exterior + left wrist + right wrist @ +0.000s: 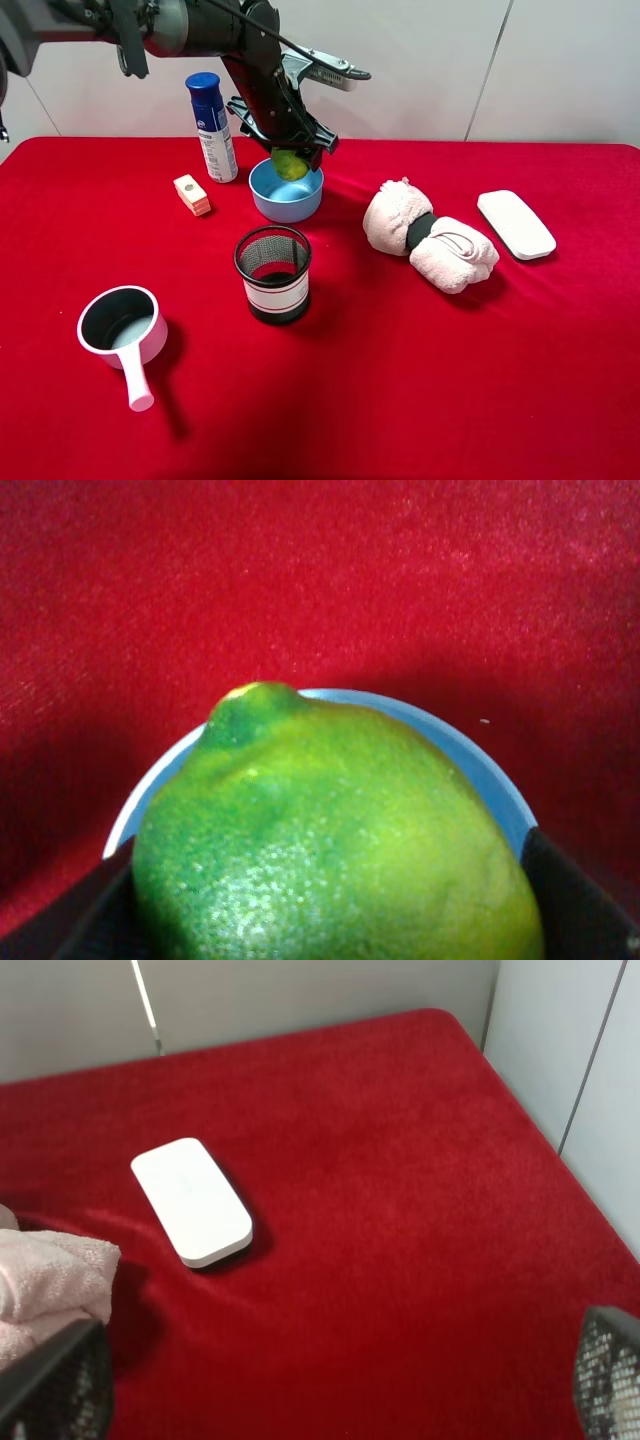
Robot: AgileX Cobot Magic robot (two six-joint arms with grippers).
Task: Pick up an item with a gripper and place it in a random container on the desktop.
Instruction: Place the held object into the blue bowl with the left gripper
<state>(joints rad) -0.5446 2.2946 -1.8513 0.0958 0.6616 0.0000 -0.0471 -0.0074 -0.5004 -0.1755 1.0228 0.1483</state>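
My left gripper (290, 152) is shut on the green lime-like item (290, 164) and holds it just above the light blue bowl (278, 206) at the back middle of the red desktop (450, 380). In the left wrist view the item (340, 840) fills the lower frame between the dark fingers (575, 900), with the bowl's rim (455, 742) right beneath it. My right gripper (330, 1390) is open and empty; its mesh-covered fingertips (55, 1385) show over the red cloth at the table's right end. It is out of the exterior view.
A black mesh cup (273, 272) stands in front of the bowl. A pink handled pot (122, 328) sits front left. A blue spray can (212, 126) and an orange-and-cream block (192, 194) are left of the bowl. A rolled pink towel (430, 236) and a flat white object (515, 224) lie right.
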